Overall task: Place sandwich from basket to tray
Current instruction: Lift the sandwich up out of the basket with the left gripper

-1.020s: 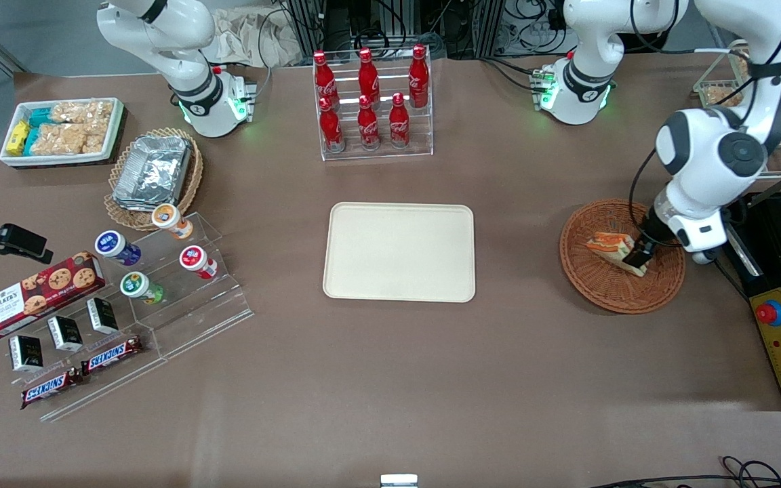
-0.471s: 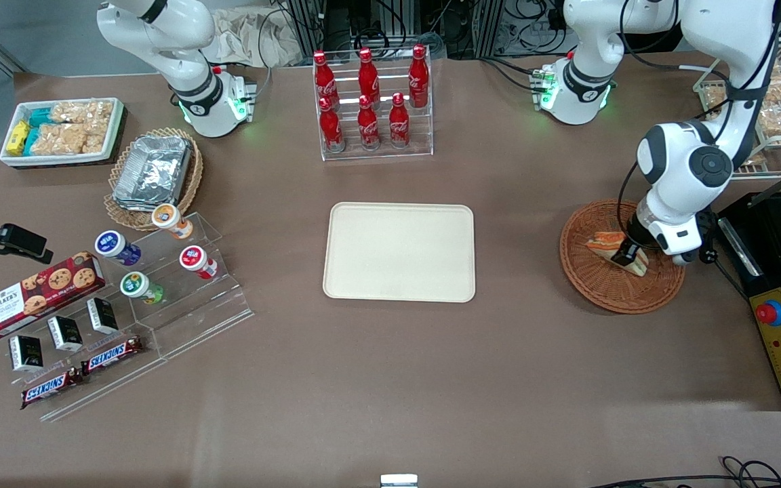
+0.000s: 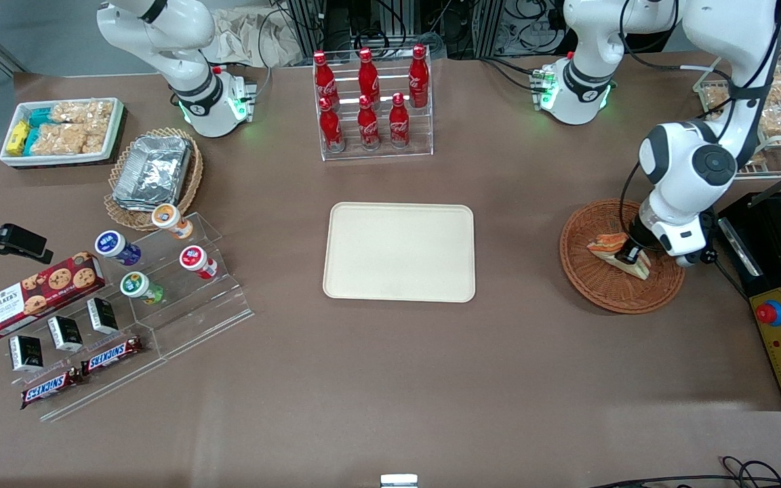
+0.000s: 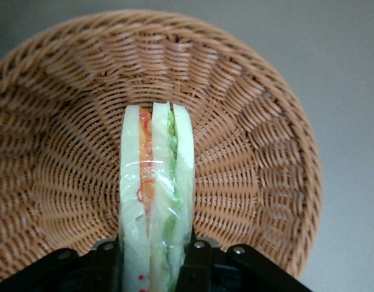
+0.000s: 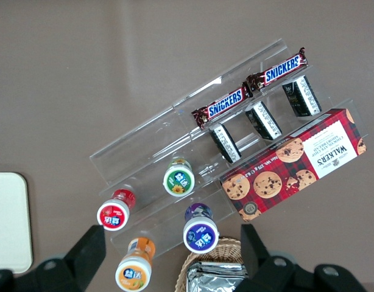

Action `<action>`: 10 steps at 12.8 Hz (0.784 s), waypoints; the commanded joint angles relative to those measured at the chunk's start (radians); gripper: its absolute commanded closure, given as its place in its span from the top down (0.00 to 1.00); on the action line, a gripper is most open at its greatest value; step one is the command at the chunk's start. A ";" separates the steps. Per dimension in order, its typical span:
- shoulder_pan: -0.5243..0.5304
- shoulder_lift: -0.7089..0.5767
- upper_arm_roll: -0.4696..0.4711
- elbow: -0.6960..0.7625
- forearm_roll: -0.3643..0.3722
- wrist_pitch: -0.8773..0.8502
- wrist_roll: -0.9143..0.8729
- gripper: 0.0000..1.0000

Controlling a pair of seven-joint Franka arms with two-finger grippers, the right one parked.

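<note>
Brown tabletop (image 3: 390, 379), front and wrist views: sandwich gripped inside basket.

Reddish-brown wicker basket (image 3: 590, 281) toward the working arm's end of the table, at roughly 3 o'clock from the cream tray (image 3: 399, 251) and well apart from it. Sandwich (image 3: 609, 245) standing on edge in the basket, wrapped in clear film, orange and green filling layers showing between white bread. Gripper (image 3: 629, 255) lowered into the basket, fingers (image 4: 106, 267) pinching the sandwich (image 4: 155, 194) on both bread faces. At 12 o'clock from the tray, red cola bottles (image 3: 367, 98) in a clear rack.
</note>
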State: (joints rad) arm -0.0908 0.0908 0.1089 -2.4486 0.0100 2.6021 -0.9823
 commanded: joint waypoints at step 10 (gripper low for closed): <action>-0.003 -0.111 -0.164 0.888 -0.013 -1.140 0.470 0.00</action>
State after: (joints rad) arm -0.0966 -0.0622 0.0064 -1.6514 0.0042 1.5292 -0.5916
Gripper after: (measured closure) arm 0.793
